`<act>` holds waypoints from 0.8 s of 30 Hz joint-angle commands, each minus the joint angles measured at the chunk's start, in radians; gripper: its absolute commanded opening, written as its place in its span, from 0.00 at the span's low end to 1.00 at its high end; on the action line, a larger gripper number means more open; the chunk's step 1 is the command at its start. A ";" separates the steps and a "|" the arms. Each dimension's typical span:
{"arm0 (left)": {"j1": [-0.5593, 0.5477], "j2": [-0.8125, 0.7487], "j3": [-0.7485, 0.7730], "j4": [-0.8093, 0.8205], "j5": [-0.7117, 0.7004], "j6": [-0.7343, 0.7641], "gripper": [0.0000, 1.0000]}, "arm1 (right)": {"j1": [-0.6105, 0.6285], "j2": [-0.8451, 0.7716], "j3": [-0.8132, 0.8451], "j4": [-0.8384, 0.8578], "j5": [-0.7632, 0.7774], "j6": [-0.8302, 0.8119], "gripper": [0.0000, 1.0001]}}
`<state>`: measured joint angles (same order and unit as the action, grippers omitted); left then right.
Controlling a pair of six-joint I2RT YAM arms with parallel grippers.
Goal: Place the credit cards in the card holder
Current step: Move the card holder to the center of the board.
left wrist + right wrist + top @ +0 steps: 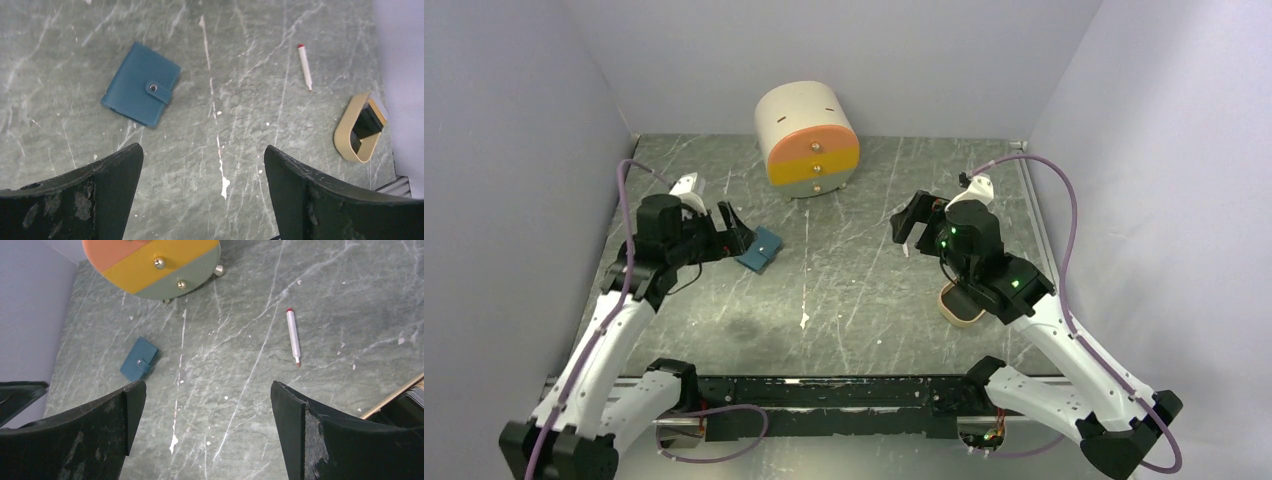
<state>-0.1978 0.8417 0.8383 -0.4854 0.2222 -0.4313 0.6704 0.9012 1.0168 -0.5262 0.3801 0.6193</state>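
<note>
While aloft over table (854, 290), left claw (202, 150) and right claw (207, 385) wide agape.

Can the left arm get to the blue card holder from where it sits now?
Probably yes. The left gripper hangs open just short of the card holder, which lies closed and flat on the table with nothing between them or against it.
</note>
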 commanded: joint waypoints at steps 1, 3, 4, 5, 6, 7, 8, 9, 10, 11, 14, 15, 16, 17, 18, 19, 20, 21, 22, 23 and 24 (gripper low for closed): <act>0.011 0.120 0.026 -0.023 -0.050 -0.071 0.91 | -0.008 -0.010 -0.002 0.038 -0.016 -0.021 0.99; 0.011 0.182 0.072 -0.051 -0.014 -0.023 0.75 | -0.008 -0.020 -0.005 0.042 -0.015 -0.035 0.99; 0.011 0.210 0.094 -0.064 -0.005 -0.006 0.72 | -0.008 -0.029 -0.009 0.043 -0.015 -0.041 0.99; 0.011 0.236 0.116 -0.076 -0.023 -0.008 0.73 | -0.008 -0.037 -0.013 0.042 -0.013 -0.047 0.99; 0.012 0.263 0.128 -0.080 -0.047 -0.009 0.74 | -0.007 -0.047 -0.016 0.042 -0.012 -0.053 0.99; 0.018 0.290 0.133 -0.078 -0.051 -0.007 0.74 | -0.008 -0.060 -0.017 0.043 -0.014 -0.062 0.99; 0.033 0.320 0.137 -0.068 -0.033 -0.007 0.73 | -0.008 -0.069 -0.017 0.043 -0.014 -0.066 0.99; 0.054 0.352 0.142 -0.058 0.002 -0.009 0.72 | -0.008 -0.080 -0.018 0.043 -0.015 -0.069 0.99; 0.073 0.389 0.153 -0.056 0.039 -0.008 0.70 | -0.008 -0.090 -0.018 0.046 -0.018 -0.076 0.99; 0.091 0.423 0.170 -0.057 0.058 -0.005 0.68 | -0.008 -0.099 -0.018 0.049 -0.024 -0.081 0.99; 0.119 0.523 0.215 -0.049 0.017 0.001 0.65 | -0.007 -0.130 -0.053 0.066 -0.046 -0.093 0.99; 0.137 0.563 0.233 -0.051 0.027 0.004 0.64 | -0.007 -0.138 -0.058 0.071 -0.050 -0.094 0.99; 0.156 0.605 0.251 -0.057 0.060 0.009 0.63 | -0.007 -0.147 -0.063 0.074 -0.049 -0.094 0.99; 0.172 0.655 0.263 -0.055 0.109 0.019 0.60 | -0.008 -0.154 -0.067 0.079 -0.051 -0.092 0.99; 0.184 0.693 0.268 -0.046 0.137 0.024 0.59 | -0.008 -0.161 -0.073 0.084 -0.057 -0.091 0.99; 0.194 0.729 0.269 -0.037 0.152 0.024 0.59 | -0.008 -0.166 -0.079 0.089 -0.065 -0.090 0.99; 0.199 0.759 0.269 -0.025 0.179 0.031 0.60 | -0.008 -0.171 -0.083 0.095 -0.073 -0.088 0.99; 0.201 0.792 0.270 -0.014 0.193 0.039 0.60 | -0.008 -0.173 -0.087 0.098 -0.082 -0.086 0.99; 0.201 0.821 0.278 -0.009 0.206 0.049 0.61 | -0.008 -0.174 -0.089 0.098 -0.090 -0.087 0.99; 0.202 0.854 0.286 -0.004 0.225 0.053 0.61 | -0.008 -0.173 -0.088 0.096 -0.095 -0.086 0.99; 0.201 0.888 0.298 -0.005 0.237 0.088 0.61 | -0.007 -0.174 -0.087 0.091 -0.098 -0.084 0.99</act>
<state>-0.0017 1.6459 1.0916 -0.5129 0.3458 -0.4122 0.6697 0.7410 0.9375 -0.4606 0.3191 0.5472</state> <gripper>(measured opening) 0.610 0.992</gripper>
